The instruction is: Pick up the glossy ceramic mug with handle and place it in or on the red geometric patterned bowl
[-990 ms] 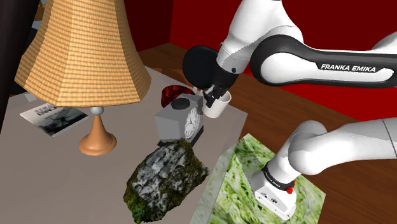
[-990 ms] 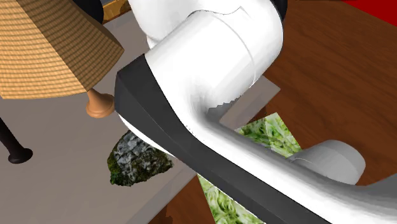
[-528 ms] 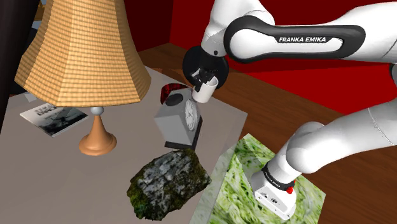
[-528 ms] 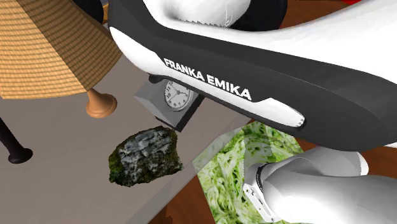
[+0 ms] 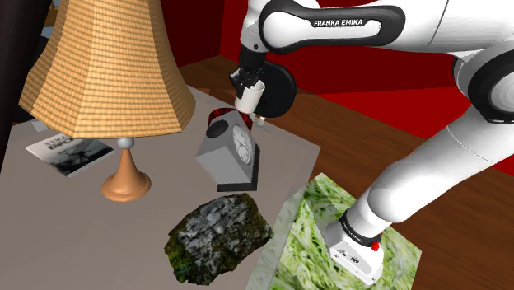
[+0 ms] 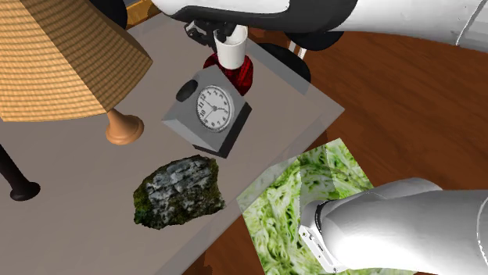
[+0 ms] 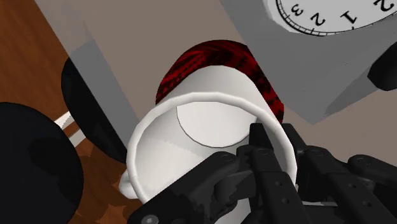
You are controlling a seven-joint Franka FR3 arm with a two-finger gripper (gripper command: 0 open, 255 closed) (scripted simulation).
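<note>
With my hand (image 7: pixel 275 153) clamped on the rim of the mug (image 6: pixel 231 53), which hangs just above the bowl (image 6: pixel 239 76) beside the clock (image 6: pixel 209 109), I'd centre it over the bowl, lower straight down clear of the clock, and let go only once it sits.

My mug (image 7: pixel 210 127) covers most of the red bowl (image 7: pixel 213 54) under it, leaving just an arc of rim. In the shoulder view the clock (image 5: pixel 231 152) hides the red bowl's lower part too. My gripper (image 7: pixel 278 137) blocks the mug's near wall. The clock's dial runs off the wrist view's edge. The lamp (image 5: pixel 107 66) is cropped above and overlaps a booklet (image 5: pixel 70 152) whose cover is too small to read.
</note>
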